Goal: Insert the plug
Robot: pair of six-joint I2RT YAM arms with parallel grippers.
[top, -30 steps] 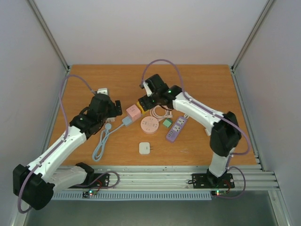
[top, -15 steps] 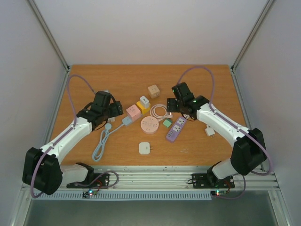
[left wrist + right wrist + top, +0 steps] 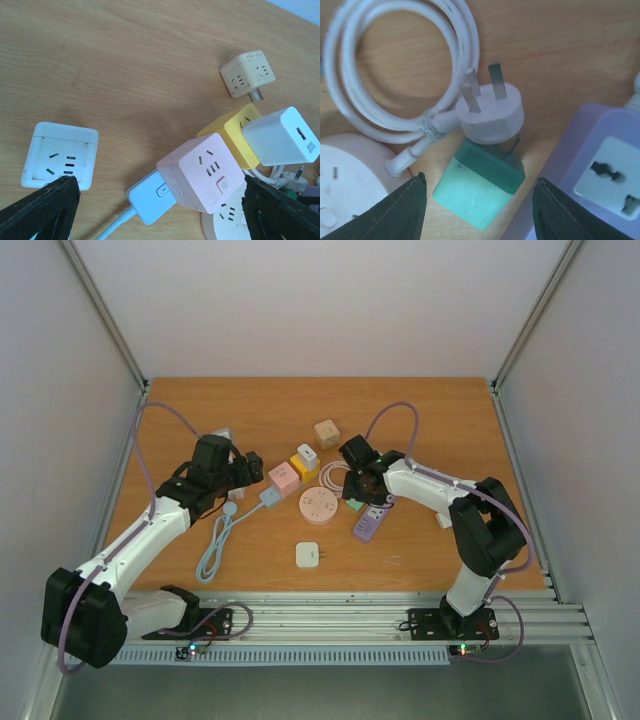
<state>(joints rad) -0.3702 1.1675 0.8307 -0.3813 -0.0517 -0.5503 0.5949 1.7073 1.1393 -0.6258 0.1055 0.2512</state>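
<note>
My right gripper (image 3: 352,483) is open, low over the table, and its jaws straddle a small green plug block (image 3: 477,187) without touching it. A white round plug (image 3: 490,112) with bare prongs lies against the block's far end, on a coiled white cable (image 3: 395,75). The purple power strip (image 3: 600,170) is just to the right. My left gripper (image 3: 245,468) is open and empty above a pink cube socket (image 3: 205,170), which has a light blue plug (image 3: 150,197) in its side.
A round pink socket (image 3: 318,506), a yellow cube (image 3: 303,468) carrying a white charger (image 3: 280,135), and a beige cube (image 3: 326,433) crowd the middle. A white square socket (image 3: 60,155) lies left. A white adapter (image 3: 309,554) lies near the front and a white plug (image 3: 445,520) at right.
My right arm swung from the yellow cube out to the right, then back and down over the green plug block. My left arm shifted only slightly.
</note>
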